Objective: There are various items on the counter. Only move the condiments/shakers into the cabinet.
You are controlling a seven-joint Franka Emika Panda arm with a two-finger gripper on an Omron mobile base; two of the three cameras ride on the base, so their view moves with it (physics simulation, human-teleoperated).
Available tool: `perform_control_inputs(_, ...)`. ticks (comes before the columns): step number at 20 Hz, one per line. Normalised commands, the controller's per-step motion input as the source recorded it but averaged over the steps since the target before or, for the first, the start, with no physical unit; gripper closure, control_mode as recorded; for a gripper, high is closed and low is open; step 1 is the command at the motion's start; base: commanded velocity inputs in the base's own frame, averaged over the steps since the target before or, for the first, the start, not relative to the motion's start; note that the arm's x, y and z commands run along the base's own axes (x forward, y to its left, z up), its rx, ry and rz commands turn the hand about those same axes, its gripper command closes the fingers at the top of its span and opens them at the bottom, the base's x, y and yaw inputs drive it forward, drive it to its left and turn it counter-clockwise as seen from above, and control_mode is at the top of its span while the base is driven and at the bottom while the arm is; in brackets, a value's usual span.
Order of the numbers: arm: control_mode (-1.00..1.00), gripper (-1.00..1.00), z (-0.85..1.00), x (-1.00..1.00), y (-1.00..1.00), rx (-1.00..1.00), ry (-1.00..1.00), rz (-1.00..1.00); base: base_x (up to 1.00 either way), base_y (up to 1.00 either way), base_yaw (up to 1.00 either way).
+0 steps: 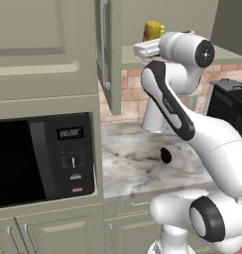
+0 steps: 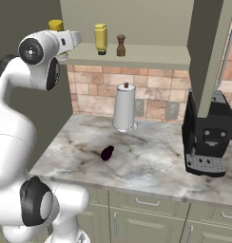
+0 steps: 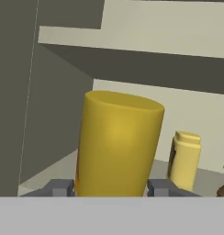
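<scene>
Even flat rendered light, soft shadows, slight blur, no glare.

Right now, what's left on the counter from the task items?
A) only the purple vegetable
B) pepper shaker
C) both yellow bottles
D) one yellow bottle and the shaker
A: the purple vegetable lies alone on the counter, while both bottles and the shaker stand in the cabinet.

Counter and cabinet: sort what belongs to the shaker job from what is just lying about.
Job:
amber bottle, between the gripper fingers
yellow squeeze bottle, in the cabinet
pepper shaker, beside it

Lying about:
eggplant on the counter
paper-towel roll
coffee machine
microwave
</scene>
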Motion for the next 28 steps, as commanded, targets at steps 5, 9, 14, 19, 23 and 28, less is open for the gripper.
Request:
perform_control_inputs(5, -1.0, 1.0, -0.07, 0.32, 0.0, 0.0, 0.01, 0.0, 0.0, 0.0, 0.0)
perform_control_inputs(9, -1.0, 1.0, -0.04, 0.2, 0.0, 0.0, 0.0, 0.0, 0.0, 0.0, 0.0)
perform_control_inputs(14, -1.0, 1.0, -0.15, 0.19, 0.0, 0.0, -0.04, 0.0, 0.0, 0.0, 0.0)
perform_control_inputs(19, -1.0, 1.0, -0.03, 0.33, 0.0, 0.0, 0.0, -0.03, 0.0, 0.0, 0.0)
perform_control_inputs(23, -1.0, 1.0, 0.0, 0.38, 0.0, 0.0, 0.0, -0.03, 0.0, 0.0, 0.0)
perform_control_inputs(28, -1.0, 1.0, 0.0, 0.43, 0.0, 0.0, 0.0, -0.02, 0.0, 0.0, 0.0)
